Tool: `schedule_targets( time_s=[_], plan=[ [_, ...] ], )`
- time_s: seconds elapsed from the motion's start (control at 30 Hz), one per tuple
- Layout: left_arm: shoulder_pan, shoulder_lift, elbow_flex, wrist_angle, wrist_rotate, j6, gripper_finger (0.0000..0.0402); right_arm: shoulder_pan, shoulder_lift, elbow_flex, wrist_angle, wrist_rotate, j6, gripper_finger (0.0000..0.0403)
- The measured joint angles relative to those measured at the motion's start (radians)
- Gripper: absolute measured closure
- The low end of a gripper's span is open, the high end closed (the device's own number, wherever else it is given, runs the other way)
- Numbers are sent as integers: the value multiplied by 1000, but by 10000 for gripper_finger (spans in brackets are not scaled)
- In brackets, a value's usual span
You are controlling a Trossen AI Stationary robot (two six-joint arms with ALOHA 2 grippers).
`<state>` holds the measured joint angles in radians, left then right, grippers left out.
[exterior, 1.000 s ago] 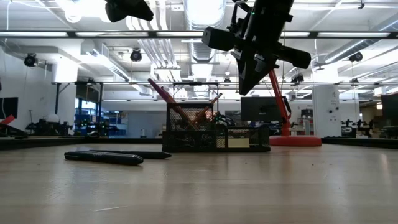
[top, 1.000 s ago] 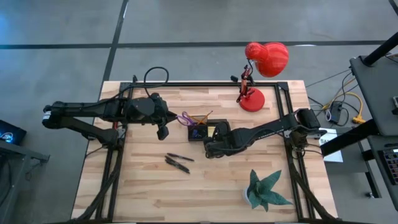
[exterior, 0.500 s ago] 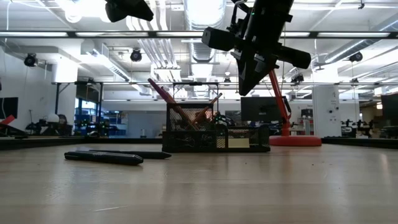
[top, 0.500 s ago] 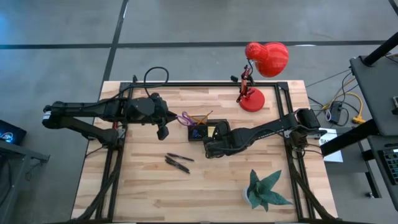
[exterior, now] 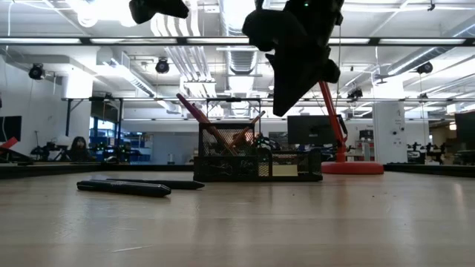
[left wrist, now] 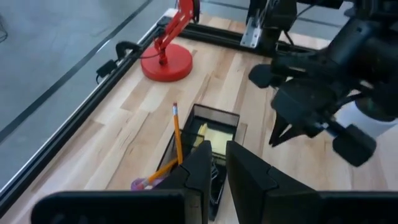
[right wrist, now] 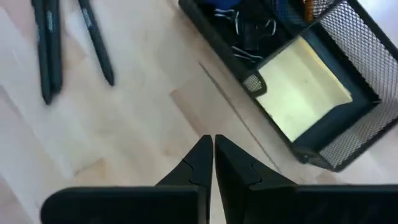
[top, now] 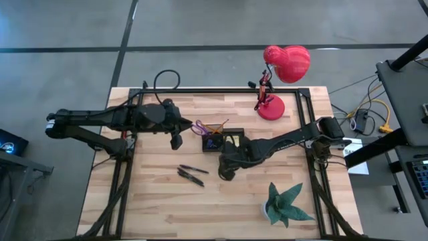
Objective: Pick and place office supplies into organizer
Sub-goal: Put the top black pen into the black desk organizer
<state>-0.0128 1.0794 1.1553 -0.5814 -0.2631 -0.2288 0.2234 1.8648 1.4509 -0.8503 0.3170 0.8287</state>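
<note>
High view: a wooden table (top: 154, 201) carries a black mesh organizer (top: 221, 141) near its middle, already holding a yellow sticky pad (right wrist: 303, 94), binder clips (right wrist: 252, 31), purple-handled scissors (top: 198, 126) and a pencil (left wrist: 176, 131). Three dark pens (top: 190, 173) lie loose on the wood, apart from the tray and not yet stowed.

The right gripper (top: 226, 174) hangs above bare wood just beside the organizer, jaws pressed together and empty; the pens lie off to one side of its tips, the pad compartment to the other. The left gripper (top: 175, 141) waits raised on the scissors side of the tray, jaws narrowed to a slit with nothing between them.

The step in hand appears to be the reach for a pen. Doing it well would mean parting the right jaws before descending, turning the wrist so the fingers straddle one pen across its shaft, and taking the nearest pen (right wrist: 94, 41) at mid-length so it does not tip or nudge its neighbour (right wrist: 47, 50).
</note>
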Motion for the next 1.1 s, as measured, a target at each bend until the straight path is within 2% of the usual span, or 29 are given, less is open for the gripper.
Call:
schedule_targets(
  time_s=[0.17, 0.23, 0.33, 0.4, 0.5, 0.57, 0.77, 0.83, 0.9, 1.0, 1.1],
  plan=[
    [0, 0, 0, 7, 24, -22, 367, -3, -3, 0, 12, 76, 82, 394],
    [-1, 0, 0, 2, 52, -24, 367, 0, -5, 0, 61, 70, 32, 394],
    [-3, 0, 0, -69, 120, -8, 367, 2, 0, 0, 133, -8, -133, 394],
    [-4, -1, 0, -171, 127, -39, 367, -4, 13, 0, 160, -67, -198, 394],
    [2, 0, -5, -310, 123, -163, 367, -41, 48, 0, 166, -236, -177, 394],
    [3, 0, -32, -326, 135, -239, 367, -72, 79, 0, 186, -347, -126, 394],
    [6, -24, -222, -219, 234, -408, 368, -100, 163, 0, 304, -423, -21, 394],
    [7, -39, -315, -151, 285, -449, 368, -97, 175, 0, 356, -422, -47, 394],
    [6, -73, -407, -9, 338, -472, 368, -85, 182, 0, 396, -413, -113, 394],
    [7, -139, -528, 194, 348, -493, 368, -66, 188, 0, 424, -364, -212, 394],
    [13, -180, -627, 257, 351, -608, 368, -63, 190, 0, 421, -369, -229, 394]
  ],
)
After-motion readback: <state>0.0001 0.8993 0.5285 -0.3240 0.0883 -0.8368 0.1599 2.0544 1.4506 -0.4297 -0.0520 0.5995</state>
